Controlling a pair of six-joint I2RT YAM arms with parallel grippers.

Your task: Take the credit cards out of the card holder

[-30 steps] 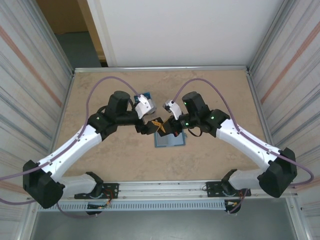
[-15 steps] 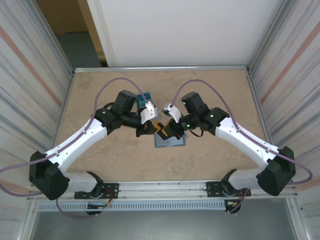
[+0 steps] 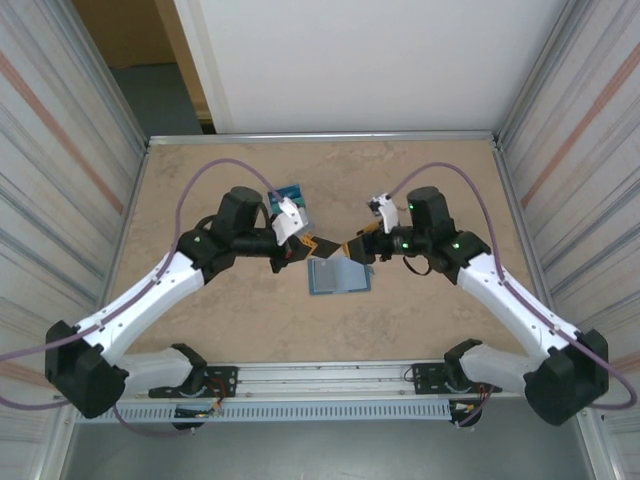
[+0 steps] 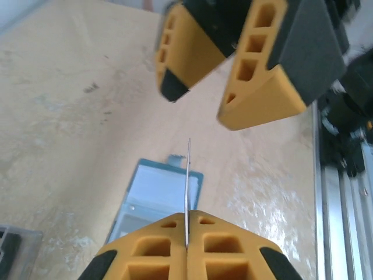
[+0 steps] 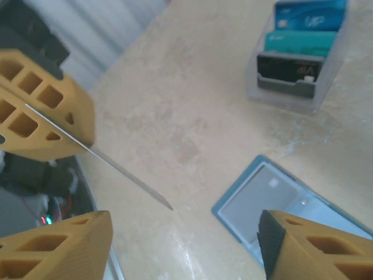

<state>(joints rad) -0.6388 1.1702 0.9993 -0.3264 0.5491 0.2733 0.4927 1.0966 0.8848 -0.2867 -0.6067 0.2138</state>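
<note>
**Top view:** my left fingers [image 3: 308,243] are clenched and my right fingers [image 3: 357,248] released, both near the far edge of the open card holder [image 3: 338,277] lying on the surface [image 3: 430,190].

**Left wrist:** the grasped credit card [image 4: 187,175] shows edge-on. It looks thin, light, stiff and probably slick, best pinched across its flat faces.

**Right wrist:** other cards [image 5: 309,35] stand in a clear tray [image 5: 285,98].

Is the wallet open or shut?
Open. The wallet lies spread flat on the table, its pale pocket panels facing up.
</note>
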